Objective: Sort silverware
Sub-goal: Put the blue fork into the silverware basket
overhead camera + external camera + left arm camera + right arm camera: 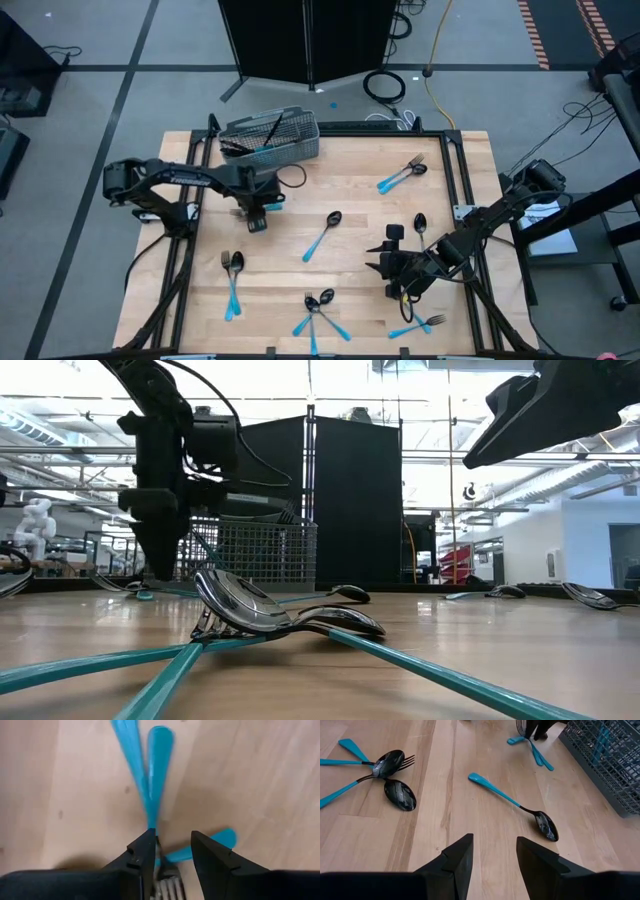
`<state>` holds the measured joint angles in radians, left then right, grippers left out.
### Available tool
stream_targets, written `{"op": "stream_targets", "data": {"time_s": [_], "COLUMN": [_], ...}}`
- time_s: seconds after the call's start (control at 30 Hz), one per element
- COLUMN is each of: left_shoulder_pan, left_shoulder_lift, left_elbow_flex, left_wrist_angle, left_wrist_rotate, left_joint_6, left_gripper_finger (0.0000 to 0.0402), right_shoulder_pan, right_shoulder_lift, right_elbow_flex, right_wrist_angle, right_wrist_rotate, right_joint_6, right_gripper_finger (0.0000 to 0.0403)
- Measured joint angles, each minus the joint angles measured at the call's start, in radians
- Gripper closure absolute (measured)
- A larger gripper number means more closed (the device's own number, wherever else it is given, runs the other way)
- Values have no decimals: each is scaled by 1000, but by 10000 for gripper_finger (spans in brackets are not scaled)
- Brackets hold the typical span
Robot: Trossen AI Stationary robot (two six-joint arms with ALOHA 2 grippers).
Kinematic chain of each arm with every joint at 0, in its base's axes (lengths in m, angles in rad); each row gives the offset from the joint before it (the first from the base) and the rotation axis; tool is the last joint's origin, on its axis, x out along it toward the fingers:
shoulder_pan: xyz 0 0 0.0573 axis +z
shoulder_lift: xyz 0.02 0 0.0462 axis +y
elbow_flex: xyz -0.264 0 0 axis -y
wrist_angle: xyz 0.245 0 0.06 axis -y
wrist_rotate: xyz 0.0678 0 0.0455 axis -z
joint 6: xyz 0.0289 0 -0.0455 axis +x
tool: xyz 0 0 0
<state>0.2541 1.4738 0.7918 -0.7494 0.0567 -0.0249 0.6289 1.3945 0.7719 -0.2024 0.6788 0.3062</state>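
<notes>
Blue-handled silverware lies in small groups on the wooden table. My left gripper points down, open, over a little pile near the grey mesh basket. A fork's head shows between its fingers, and blue handles fan out ahead of them. My right gripper hangs open above bare wood right of centre, with nothing between its fingers. It faces a lone spoon lying flat. My left gripper stands with one finger at the fork's neck and the other finger beside the head. I cannot tell whether either finger touches the fork, which lies on the table among the other handles.
More silverware: a crossed pile at the near edge, a pair near left, a pair far right, a spoon by the right arm, and a pair near right. Some pieces lie in the basket.
</notes>
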Motion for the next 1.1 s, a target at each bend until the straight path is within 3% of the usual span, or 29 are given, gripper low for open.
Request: {"op": "stream_targets", "data": {"time_s": [1.1], "left_shoulder_pan": [-54], "left_shoulder_lift": [-2], "left_elbow_flex": [-65], "left_wrist_angle": [29], "left_wrist_rotate": [-93], "left_joint_6": [-74], "left_gripper_finger": [279], "right_shoulder_pan": [0], "right_shoulder_lift": [0], "right_elbow_flex": [0], "right_wrist_angle": [0], "right_wrist_rotate": [-4], "right_joint_6": [4], "right_gripper_finger": [259]}}
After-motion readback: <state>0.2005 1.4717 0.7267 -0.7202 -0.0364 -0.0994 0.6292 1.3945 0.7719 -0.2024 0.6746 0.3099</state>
